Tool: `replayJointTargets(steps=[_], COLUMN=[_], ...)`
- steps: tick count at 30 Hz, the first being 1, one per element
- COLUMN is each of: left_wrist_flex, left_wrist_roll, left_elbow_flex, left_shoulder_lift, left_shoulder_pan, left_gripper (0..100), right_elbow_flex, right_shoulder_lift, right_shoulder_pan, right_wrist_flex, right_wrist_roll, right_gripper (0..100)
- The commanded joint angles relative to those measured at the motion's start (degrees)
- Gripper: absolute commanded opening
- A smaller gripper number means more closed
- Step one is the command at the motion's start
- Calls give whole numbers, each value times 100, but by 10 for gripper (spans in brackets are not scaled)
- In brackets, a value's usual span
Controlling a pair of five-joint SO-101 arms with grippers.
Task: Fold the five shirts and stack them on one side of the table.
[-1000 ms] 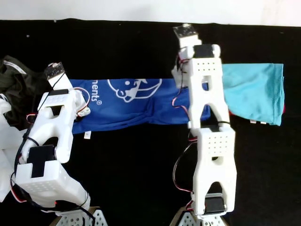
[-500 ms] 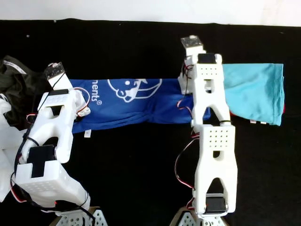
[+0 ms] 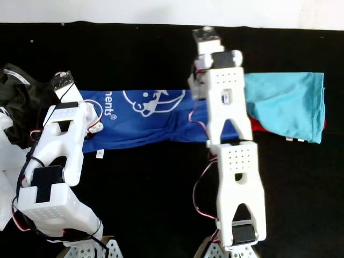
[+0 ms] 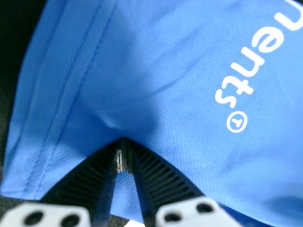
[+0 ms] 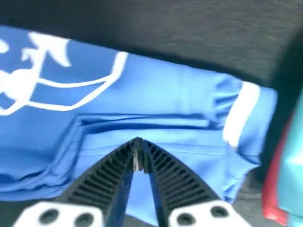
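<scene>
2 white arms are standing side by side over a black table (image 3: pixel 134 54), and 1 long blue shirt (image 3: pixel 145 115) is lying stretched across it between them, its white print facing up. the left gripper (image 4: pixel 124 160) is sitting at the shirt's left end. its jaws are closing together on the cloth, which is puckering into a small fold right at the tips, so it is pinching the blue shirt. the right gripper (image 5: pixel 137 158) is hanging over the shirt's other end, near a folded seam and a white band (image 5: pixel 239 118). its jaws are also meeting tip to tip, but whether any cloth is caught between them i cannot tell. a teal shirt (image 3: pixel 290 105) is lying folded on the right side of the table, just beside the blue shirt's end, and a strip of red cloth (image 3: pixel 262 127) is peeking out from under it. on the far left a dark shirt (image 3: pixel 19 102) is lying crumpled, with white fabric (image 3: pixel 4 161) bunching at the table's edge beside it.
</scene>
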Motion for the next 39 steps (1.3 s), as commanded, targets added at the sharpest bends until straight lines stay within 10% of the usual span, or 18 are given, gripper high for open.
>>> replayJointTargets(steps=[1, 16, 39], left_wrist_flex=[-18, -18, -18], left_wrist_roll=[0, 0, 0], left_elbow_flex=[-127, -127, -127], left_shoulder_lift=[31, 31, 31], left_shoulder_pan=[66, 66, 66], left_gripper=[9, 9, 9], right_elbow_flex=[330, 2123, 945], right_shoulder_lift=[-453, -1095, -286], right_shoulder_pan=[-444, -1130, -1631], right_wrist_flex=[84, -40, -66], right_wrist_roll=[-53, -53, -62], right_gripper=[5, 5, 5])
